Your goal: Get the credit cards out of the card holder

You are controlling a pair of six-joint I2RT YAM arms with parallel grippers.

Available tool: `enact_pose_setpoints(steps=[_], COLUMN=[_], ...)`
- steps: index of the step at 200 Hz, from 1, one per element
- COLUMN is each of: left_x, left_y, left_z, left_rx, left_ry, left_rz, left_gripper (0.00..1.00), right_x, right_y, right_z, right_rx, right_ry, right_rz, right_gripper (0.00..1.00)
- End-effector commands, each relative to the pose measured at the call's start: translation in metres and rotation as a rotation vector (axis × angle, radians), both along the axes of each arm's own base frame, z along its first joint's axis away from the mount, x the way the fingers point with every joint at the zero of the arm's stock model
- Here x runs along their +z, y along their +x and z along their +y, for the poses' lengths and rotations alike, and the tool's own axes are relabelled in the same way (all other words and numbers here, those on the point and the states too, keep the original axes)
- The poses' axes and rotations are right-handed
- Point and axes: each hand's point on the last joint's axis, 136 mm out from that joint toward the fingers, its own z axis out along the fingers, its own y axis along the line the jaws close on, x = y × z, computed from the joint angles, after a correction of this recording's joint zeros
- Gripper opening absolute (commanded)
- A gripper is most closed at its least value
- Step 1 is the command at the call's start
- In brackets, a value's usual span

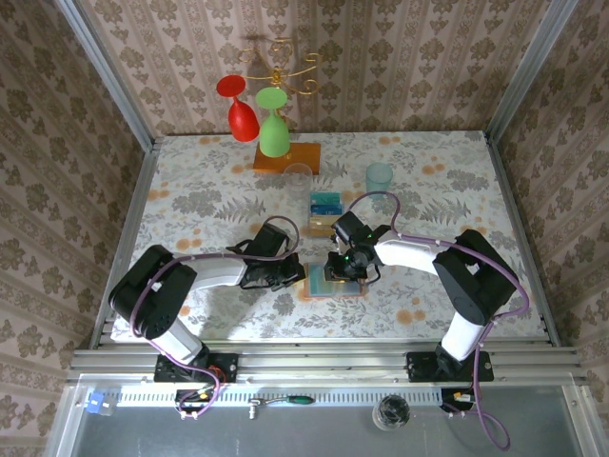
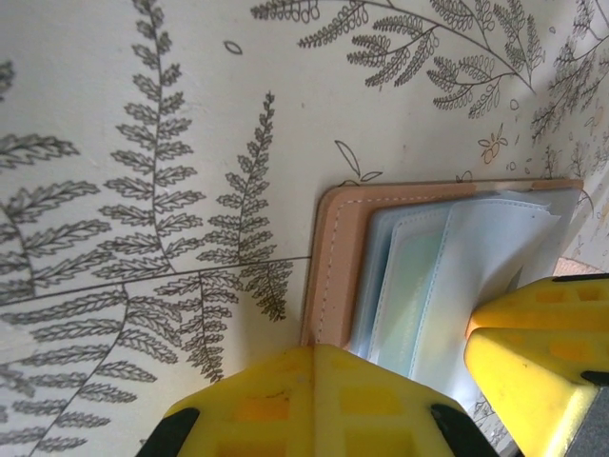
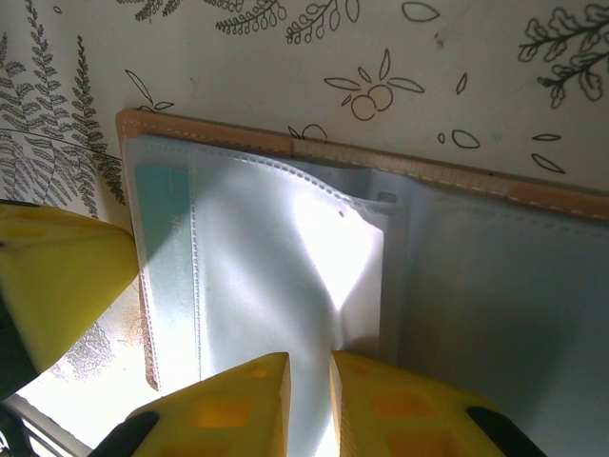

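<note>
One card holder (image 1: 328, 288) lies open, between the two grippers. Left gripper (image 2: 314, 398): jaws together, at the holder's salmon edge. Right gripper (image 3: 304, 400): jaws nearly together over a clear pocket, can't tell if pinching. Credit cards (image 1: 325, 204): one still in the holder's left pocket, others in a tiered row just beyond the holder, count unclear.

This is a staged robot test cell: wallpaper panels (image 1: 400, 67) in an aluminium frame (image 1: 105, 71) box a fern-print table (image 1: 209, 181), with two arms (image 1: 171, 286) bolted to a metal rail (image 1: 324, 360).
</note>
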Motion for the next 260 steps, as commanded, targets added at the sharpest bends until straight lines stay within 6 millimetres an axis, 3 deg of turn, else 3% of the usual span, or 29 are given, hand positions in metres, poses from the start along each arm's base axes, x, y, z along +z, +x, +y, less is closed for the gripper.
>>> enact_pose_setpoints(steps=[1, 65, 124, 209, 260], left_x=[0.013, 0.043, 0.036, 0.017, 0.023], left_y=[0.004, 0.009, 0.004, -0.002, -0.002], left_z=[0.003, -0.013, -0.044, -0.048, -0.054], left_rx=[-0.007, -0.032, -0.033, -0.037, -0.04], left_ry=[0.014, -0.005, -0.099, -0.067, -0.088], left_rz=[-0.02, -0.071, -0.026, 0.017, 0.015], left_gripper=[0.05, 0.11, 0.18, 0.21, 0.18], right_x=[0.002, 0.001, 0.001, -0.004, -0.006], right_y=[-0.002, -0.004, -0.005, -0.007, -0.009], right_z=[-0.005, -0.006, -0.007, -0.012, -0.014], right_rx=[0.0, -0.006, -0.019, -0.028, -0.034], right_ry=[-0.014, 0.048, 0.143, 0.194, 0.198], right_rz=[-0.01, -0.006, -0.002, 0.017, 0.023], right_gripper=[0.18, 0.17, 0.15, 0.14, 0.14])
